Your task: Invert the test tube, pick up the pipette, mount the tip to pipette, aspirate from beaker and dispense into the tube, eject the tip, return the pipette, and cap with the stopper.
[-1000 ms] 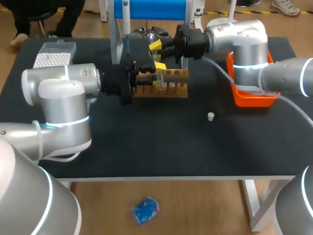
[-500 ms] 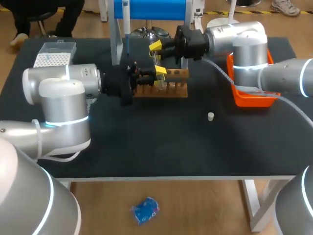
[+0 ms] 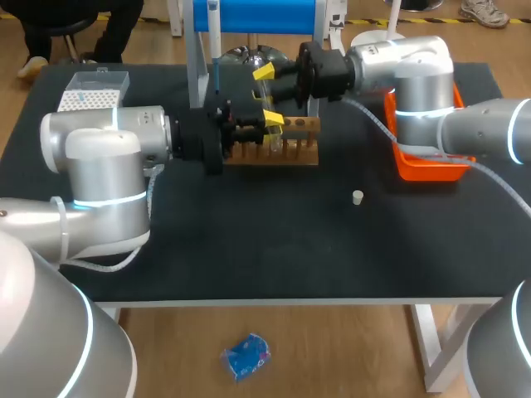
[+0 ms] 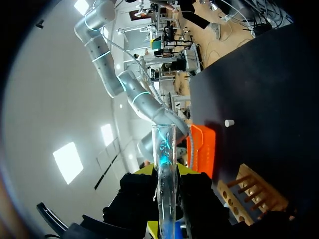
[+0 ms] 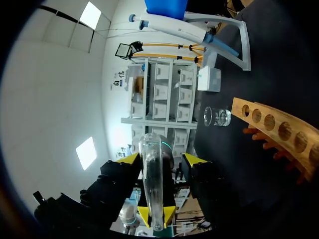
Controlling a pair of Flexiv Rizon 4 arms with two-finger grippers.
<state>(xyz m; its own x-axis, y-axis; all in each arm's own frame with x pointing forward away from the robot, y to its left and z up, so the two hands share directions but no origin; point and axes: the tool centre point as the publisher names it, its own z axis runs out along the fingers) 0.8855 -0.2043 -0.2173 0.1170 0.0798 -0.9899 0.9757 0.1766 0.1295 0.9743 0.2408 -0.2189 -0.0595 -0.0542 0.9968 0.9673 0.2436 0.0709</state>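
Two robot arms meet over the wooden rack [image 3: 292, 143] at twelve o'clock on the black tabletop [image 3: 249, 240], with a clear glass test tube [image 4: 165, 169] between them. The left pincer [image 4: 166, 211] is clamped on the tube, a dark finger pressed against each side. The tube's open rim points away from the grip and its other end is cut off from sight.

The right pincer [image 3: 265, 85] comes in from two o'clock and crowds the same spot. Its own camera shows the tube's rounded closed end, and this pincer is opening to let go of the tube. From above, the tube is almost lost among black housings and yellow tips just over the rack.

The small white stopper [image 3: 358, 197] lies alone on the tabletop at four o'clock from the rack, well apart from both arms. An orange tray [image 3: 431, 170] sits at three o'clock from the rack, partly covered by the right arm.

The pipette [image 3: 214, 37] hangs on its stand [image 3: 196, 75] at eleven o'clock from the rack. The box of tips [image 3: 91, 93] is at ten o'clock on the tabletop.

The glass beaker [image 5: 217, 116] shows only from the right wrist, standing just beyond the rack's end. From above it is hard to make out behind the arms.
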